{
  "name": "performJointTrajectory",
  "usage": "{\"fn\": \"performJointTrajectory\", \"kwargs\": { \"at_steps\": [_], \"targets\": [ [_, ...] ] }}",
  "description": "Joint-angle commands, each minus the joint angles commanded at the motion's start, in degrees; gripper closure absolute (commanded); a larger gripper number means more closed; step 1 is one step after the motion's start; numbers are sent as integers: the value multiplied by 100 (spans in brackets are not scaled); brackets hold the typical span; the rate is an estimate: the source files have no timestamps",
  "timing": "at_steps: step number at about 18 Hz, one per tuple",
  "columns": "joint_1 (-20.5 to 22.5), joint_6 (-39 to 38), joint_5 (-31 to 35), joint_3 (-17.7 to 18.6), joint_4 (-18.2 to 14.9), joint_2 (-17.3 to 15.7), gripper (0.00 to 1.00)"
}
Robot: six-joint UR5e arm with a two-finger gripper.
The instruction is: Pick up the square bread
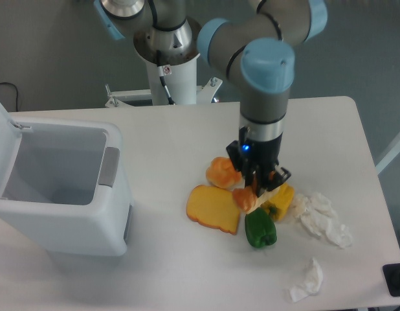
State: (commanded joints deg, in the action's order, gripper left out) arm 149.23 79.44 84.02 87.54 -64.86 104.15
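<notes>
The square bread lies flat on the white table, a yellow-orange slice with a darker crust edge. My gripper points straight down just right of it, high over the yellow pepper. Its fingers are closed on the twisted orange-brown roll. The gripper is not over the bread; the roll is held in the air, clear of the bread.
A round orange bun sits behind the bread. A green pepper lies in front of the yellow pepper. Crumpled white tissues lie at the right and front right. A large open white bin stands at the left.
</notes>
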Motion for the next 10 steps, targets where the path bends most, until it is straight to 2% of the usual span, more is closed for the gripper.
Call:
{"fn": "performJointTrajectory", "kwargs": {
  "at_steps": [10],
  "targets": [
    [71, 98, -44, 35, -44, -79, 67]
  ]
}}
